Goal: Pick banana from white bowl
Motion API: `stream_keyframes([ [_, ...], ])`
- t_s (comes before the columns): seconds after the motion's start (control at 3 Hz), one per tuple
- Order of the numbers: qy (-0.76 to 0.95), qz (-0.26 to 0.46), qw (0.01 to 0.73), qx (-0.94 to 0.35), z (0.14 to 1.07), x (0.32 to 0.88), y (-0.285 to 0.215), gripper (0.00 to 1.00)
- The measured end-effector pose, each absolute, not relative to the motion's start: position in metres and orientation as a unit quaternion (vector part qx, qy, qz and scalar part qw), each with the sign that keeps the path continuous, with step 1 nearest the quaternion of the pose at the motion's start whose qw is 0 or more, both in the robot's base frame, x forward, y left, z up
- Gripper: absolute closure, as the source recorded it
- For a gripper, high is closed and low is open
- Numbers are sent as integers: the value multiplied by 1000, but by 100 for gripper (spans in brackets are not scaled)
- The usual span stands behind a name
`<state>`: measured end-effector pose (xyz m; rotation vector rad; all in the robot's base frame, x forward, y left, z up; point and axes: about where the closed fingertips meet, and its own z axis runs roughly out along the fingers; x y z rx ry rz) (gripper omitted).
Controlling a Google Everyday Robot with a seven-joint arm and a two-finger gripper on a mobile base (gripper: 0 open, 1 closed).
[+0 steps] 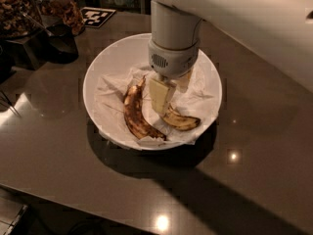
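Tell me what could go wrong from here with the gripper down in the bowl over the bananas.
1. The gripper sits low in the white bowl over one end of the banana; an end grip may let it swing or slip.
2. The browned banana lies close beside it and could get nudged or caught.
3. The crumpled paper towel underneath might be pinched and lifted too.

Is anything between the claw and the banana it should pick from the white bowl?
Nothing visible does. The claw is down inside the white bowl, directly over one end of the banana; the darker banana lies off to the side.
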<state>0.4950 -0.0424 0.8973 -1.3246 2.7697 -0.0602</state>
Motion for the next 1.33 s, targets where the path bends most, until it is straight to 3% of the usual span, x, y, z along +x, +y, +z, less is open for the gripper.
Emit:
stream_keyframes([
  [1.33,911,21,-1,-413,865,499,-52,49],
])
